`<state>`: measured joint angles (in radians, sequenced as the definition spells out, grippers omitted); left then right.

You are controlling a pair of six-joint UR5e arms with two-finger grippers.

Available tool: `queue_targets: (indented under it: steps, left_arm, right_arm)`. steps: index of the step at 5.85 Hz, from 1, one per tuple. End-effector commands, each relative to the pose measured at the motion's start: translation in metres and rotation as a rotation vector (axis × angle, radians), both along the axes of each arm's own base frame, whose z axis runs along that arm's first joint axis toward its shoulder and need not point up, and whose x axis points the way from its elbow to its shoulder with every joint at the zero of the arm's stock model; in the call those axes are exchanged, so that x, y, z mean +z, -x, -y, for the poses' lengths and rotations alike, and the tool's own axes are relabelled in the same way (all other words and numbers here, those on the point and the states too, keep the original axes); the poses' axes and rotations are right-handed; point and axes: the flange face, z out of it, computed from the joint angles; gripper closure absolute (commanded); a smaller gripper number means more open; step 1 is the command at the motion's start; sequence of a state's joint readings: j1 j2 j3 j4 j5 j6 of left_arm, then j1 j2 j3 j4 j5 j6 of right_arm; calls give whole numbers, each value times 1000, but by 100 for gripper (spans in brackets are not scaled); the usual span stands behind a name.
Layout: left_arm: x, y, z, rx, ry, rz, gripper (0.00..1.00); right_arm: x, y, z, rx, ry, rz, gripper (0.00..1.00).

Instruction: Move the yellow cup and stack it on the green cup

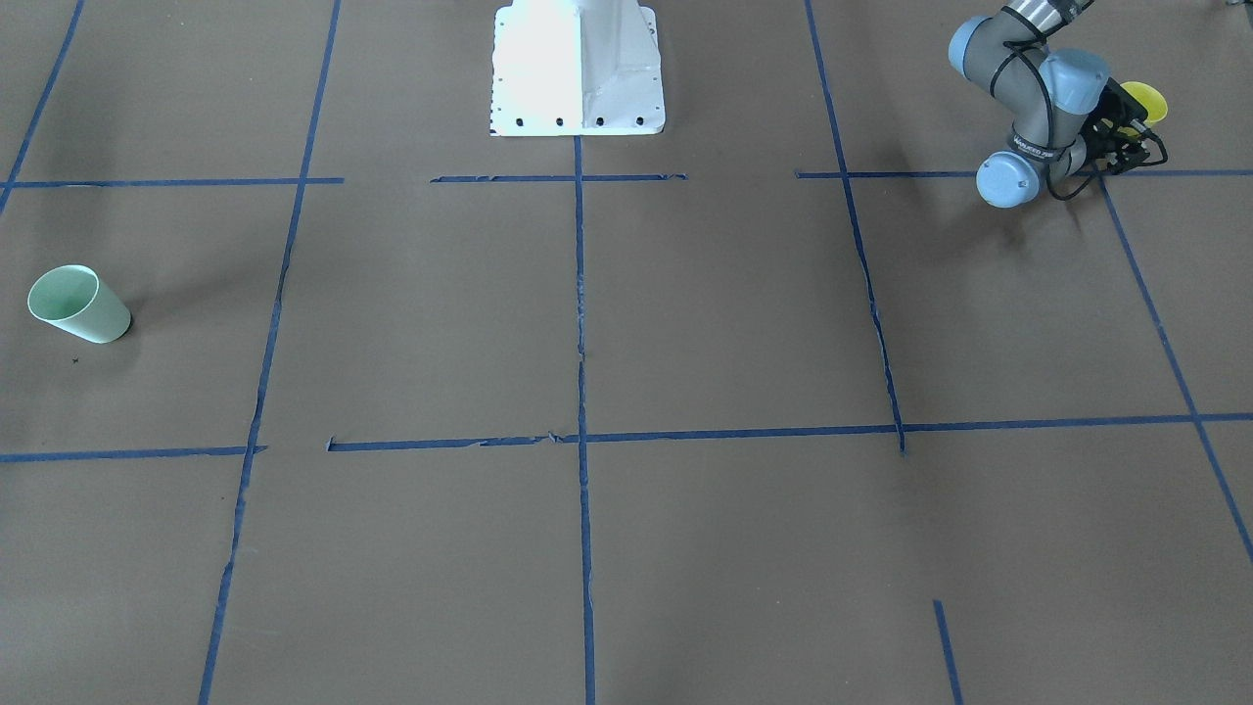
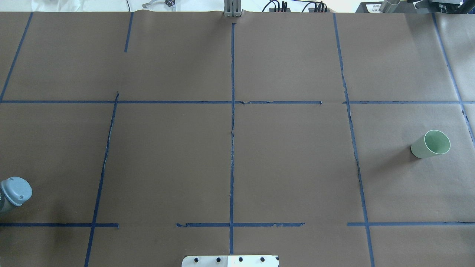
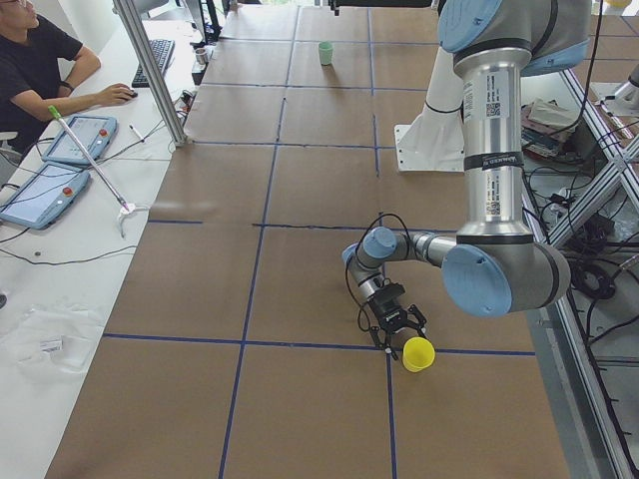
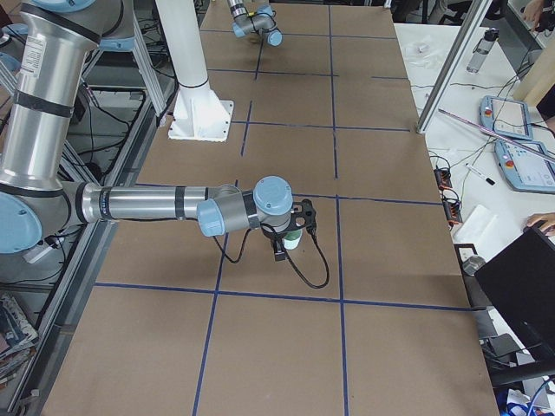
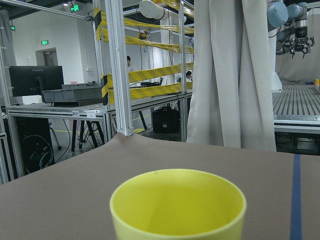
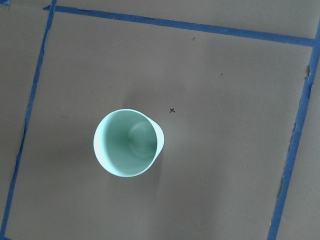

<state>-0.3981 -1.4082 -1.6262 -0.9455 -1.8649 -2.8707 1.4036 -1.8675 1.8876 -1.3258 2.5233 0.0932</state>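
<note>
One bright yellow cup (image 5: 177, 207), tapered, plain

Silver tubes (image 3: 496, 140), blue-grey joint caps (image 3: 489, 282), black tool (image 3: 403, 336) — white pedestal base (image 1: 578, 69).

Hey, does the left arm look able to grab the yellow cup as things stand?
Probably yes. The left gripper sits low right beside the yellow cup, its jaws facing it, with nothing between them.
</note>
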Motion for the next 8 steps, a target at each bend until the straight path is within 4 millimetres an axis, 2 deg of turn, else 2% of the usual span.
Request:
queue_targets:
  steps: [1, 2, 3, 4, 5, 6, 7, 8]
  left_arm:
    - [20, -2, -8, -6, -11, 17, 0]
    - [24, 5, -12, -1, -7, 27, 0]
    - [27, 10, -14, -1, -7, 36, 30]
    - [27, 10, -14, 4, -9, 37, 72]
    - [29, 30, -21, 22, 1, 45, 87]
    - [0, 32, -20, 88, -10, -26, 90]
    - [-25, 29, -6, 209, -82, -17, 92]
    - [-37, 16, 4, 294, -111, 10, 92]
  right_arm:
    - [0, 0, 1, 0, 0, 2, 0]
    - [-1, 0, 1, 1, 0, 2, 0]
    - [-1, 0, 1, 1, 0, 2, 0]
    - [-2, 1, 1, -1, -1, 2, 0]
    - [-3, 1, 2, -1, -6, 3, 0]
    - [-4, 0, 2, 1, -9, 3, 0]
    - [-7, 1, 4, -1, -18, 3, 0]
    - [-10, 2, 7, -2, -25, 3, 0]
